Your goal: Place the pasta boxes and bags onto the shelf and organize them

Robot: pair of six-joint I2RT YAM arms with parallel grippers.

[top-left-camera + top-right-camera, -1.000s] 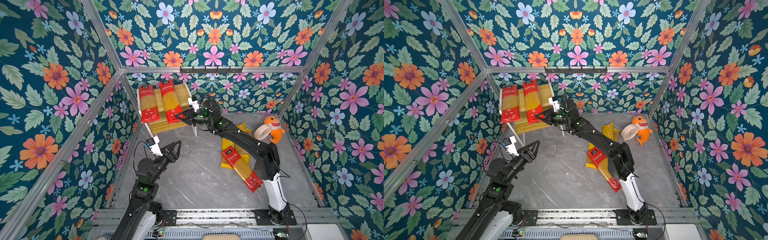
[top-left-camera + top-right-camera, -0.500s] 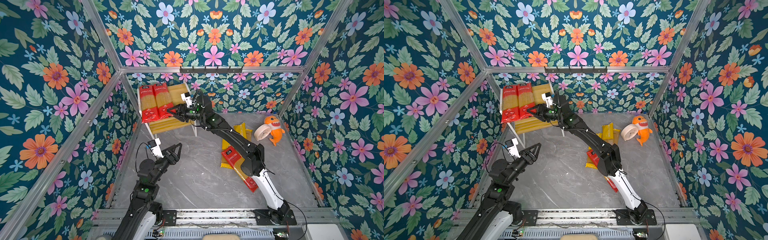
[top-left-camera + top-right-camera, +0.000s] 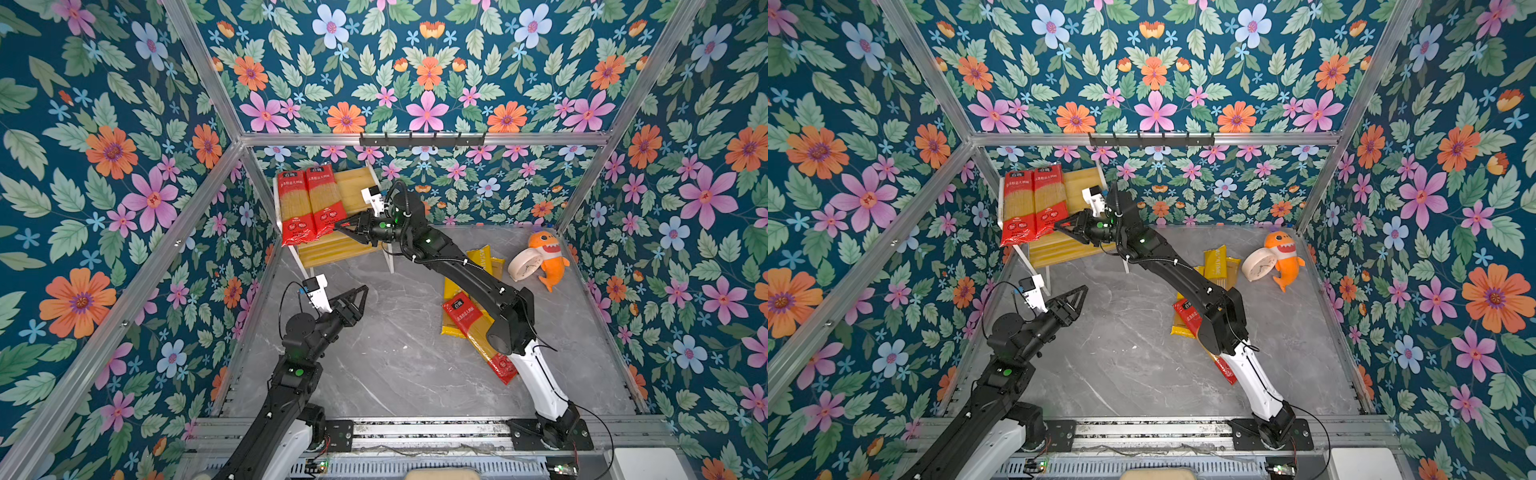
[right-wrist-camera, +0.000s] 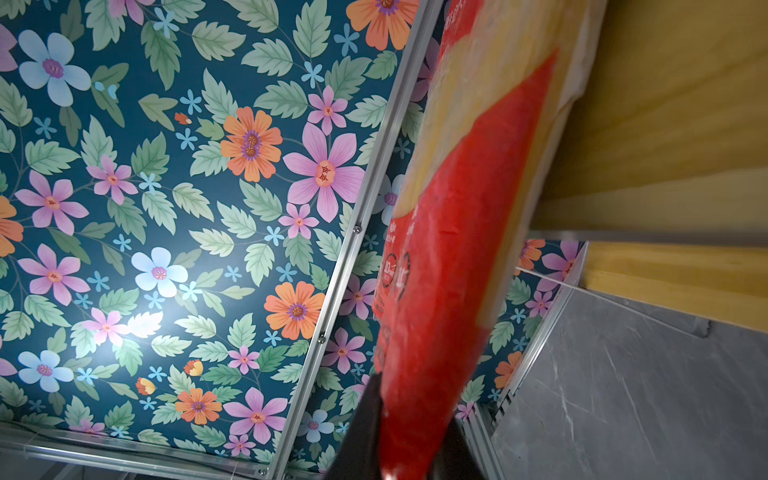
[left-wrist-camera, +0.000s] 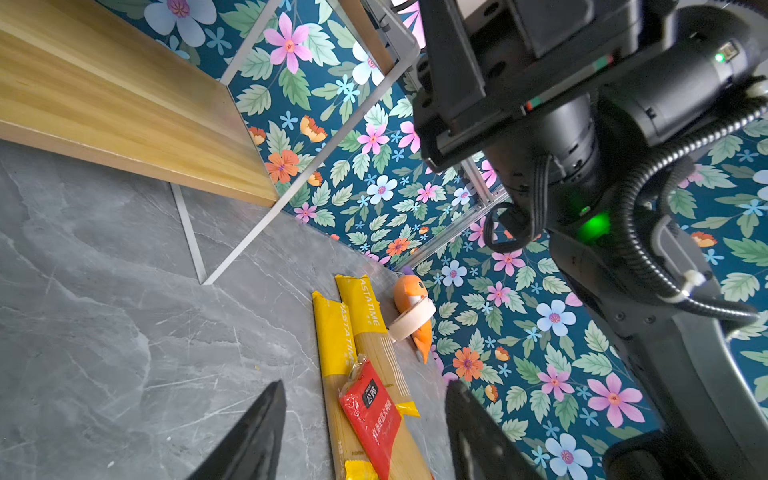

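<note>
Right gripper (image 3: 338, 226) is clamped on the overhanging near end of a red pack (image 3: 322, 195), whose length runs crosswise to its reach, back over the top board of the shelf (image 3: 353, 183), beside its twin (image 3: 293, 203).

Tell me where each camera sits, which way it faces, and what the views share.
Top views: high above the arm bases, looking down on grey marbled floor, two-tier wooden shelf, left arm and right arm.
Left wrist: low over the floor, facing yellow PASTATIME spaghetti packs and orange plush shark; open left gripper, right arm show.
Right wrist: at the shelf front, facing the floral wall along a red spaghetti pack; right gripper grips its end.
Shared: shelf in all; shark in top views, left wrist.
</note>
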